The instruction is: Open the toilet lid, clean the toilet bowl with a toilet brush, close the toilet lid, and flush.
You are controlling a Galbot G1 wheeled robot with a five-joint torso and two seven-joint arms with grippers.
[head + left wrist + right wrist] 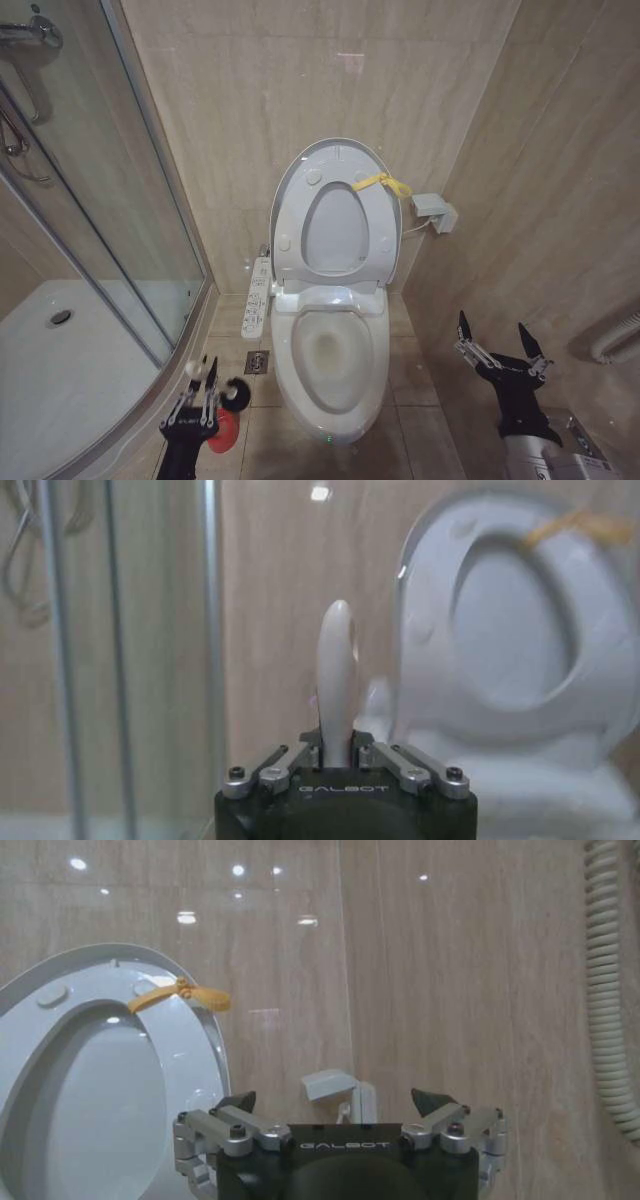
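The toilet lid (pixel 335 215) stands raised against the tiled back wall (pixel 300 90), its long axis near upright, with the yellow strap (pixel 383 183) at its upper edge; the seat ring is lifted with it. The toilet bowl (pixel 330 360) lies below, long axis running from the wall toward the robot, holding pale water in its basin, and the white button panel (pixel 258 296) sits along its left side. The left gripper (pixel 199 393), low at the left of the bowl, is clamped on the toilet brush (pixel 336 682), whose white handle points straight up between the fingers; a dark bristle head shows just beside the gripper, above the red cup holder (pixel 226 432) on the floor tiles (pixel 410 370). The right gripper (pixel 500 345) hangs at the right of the bowl, fingers spread wide and holding nothing. A glass shower enclosure (pixel 120 200) occupies the left of the room, and a small white box (pixel 435 210) is mounted on the wall beside the lid.
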